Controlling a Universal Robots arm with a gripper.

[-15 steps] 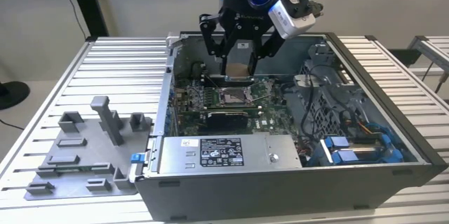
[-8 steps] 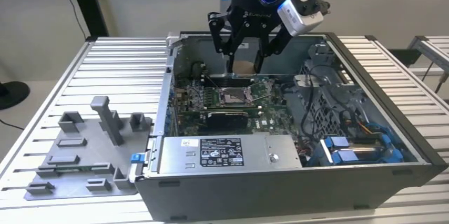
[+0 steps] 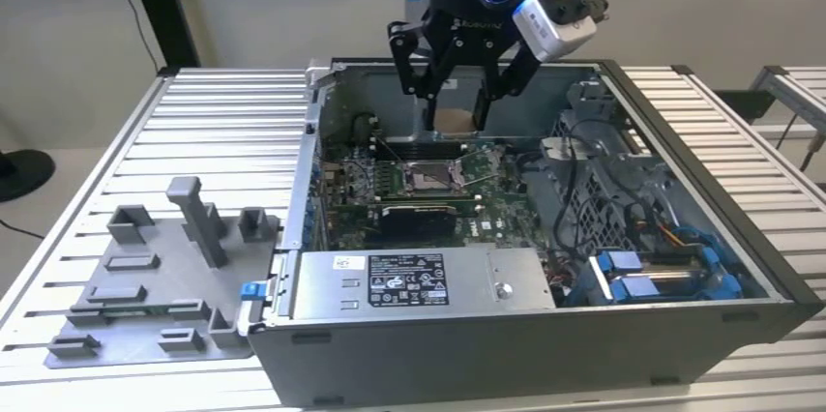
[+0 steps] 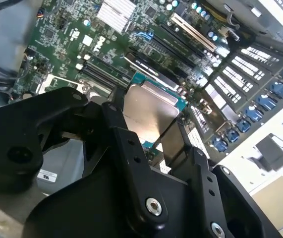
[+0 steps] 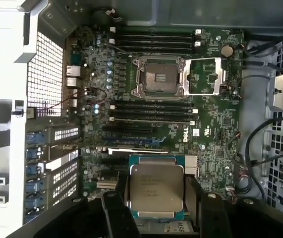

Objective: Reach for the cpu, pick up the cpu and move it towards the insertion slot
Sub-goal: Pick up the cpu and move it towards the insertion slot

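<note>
The hand [image 3: 455, 93] grips the cpu [image 3: 454, 121] between its two black fingers [image 3: 417, 73], high in the upper middle of the exterior view, above the open case [image 3: 543, 335]. In both wrist views the cpu [image 5: 156, 187] sits clamped by its side edges, flat face showing. The slot [image 5: 157, 76] lies open on the green board [image 5: 215, 129], upper centre of the first wrist view, well apart from the cpu. Grey fixtures [image 3: 155, 277] rest on the bench [image 3: 220, 112] at lower left of the exterior view.
</note>
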